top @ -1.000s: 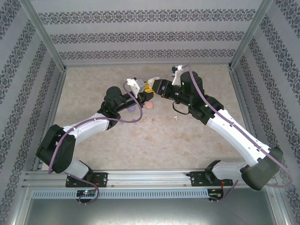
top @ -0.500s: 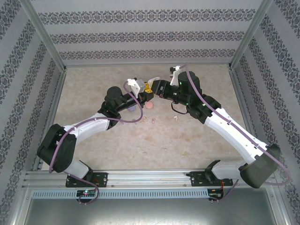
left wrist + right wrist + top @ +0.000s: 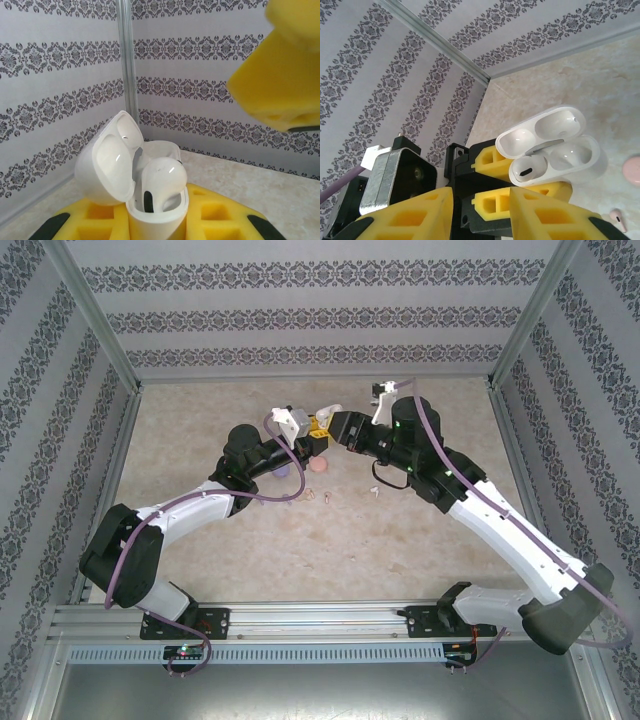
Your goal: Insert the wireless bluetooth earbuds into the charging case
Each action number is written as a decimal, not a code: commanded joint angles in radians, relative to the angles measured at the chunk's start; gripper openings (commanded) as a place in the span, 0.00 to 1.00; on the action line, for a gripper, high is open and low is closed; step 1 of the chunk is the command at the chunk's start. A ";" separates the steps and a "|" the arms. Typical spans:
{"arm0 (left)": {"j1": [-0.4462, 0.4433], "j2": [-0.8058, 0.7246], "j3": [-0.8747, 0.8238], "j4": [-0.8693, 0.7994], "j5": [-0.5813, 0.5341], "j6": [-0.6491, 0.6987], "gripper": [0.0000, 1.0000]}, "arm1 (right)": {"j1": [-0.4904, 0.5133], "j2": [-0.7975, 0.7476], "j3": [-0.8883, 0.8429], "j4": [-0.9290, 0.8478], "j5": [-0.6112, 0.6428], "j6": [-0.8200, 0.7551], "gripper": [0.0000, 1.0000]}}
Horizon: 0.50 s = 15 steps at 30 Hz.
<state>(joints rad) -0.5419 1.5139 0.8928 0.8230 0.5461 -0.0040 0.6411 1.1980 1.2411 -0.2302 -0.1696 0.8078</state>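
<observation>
My left gripper (image 3: 157, 222) is shut on a white charging case (image 3: 155, 202), held upright off the table with its lid (image 3: 107, 167) swung open. One white earbud (image 3: 162, 180) sits in the case's near slot, head up; the other slot looks empty. From the top, the case (image 3: 326, 414) is at the table's back middle, with my right gripper (image 3: 338, 427) right beside it. The right gripper (image 3: 480, 220) is open, with nothing between its yellow fingers, and the case (image 3: 555, 155) with its earbud (image 3: 527, 171) lies just beyond them.
On the table below the grippers lie a pink case (image 3: 319, 467), a purple case (image 3: 283, 469), two pinkish earbuds (image 3: 318, 496) and a white earbud (image 3: 372, 490). Patterned walls and metal posts close in the back and sides.
The right arm's elbow and forearm have swung slightly to the right, while its gripper stays by the case. The left arm and the case have not moved.
</observation>
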 commanded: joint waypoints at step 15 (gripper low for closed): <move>0.000 0.004 0.031 0.033 0.017 0.010 0.00 | 0.010 0.062 0.010 0.029 -0.018 0.022 0.35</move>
<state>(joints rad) -0.5419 1.5143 0.8928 0.8230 0.5461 -0.0040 0.6399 1.2453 1.2407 -0.2283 -0.1741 0.8158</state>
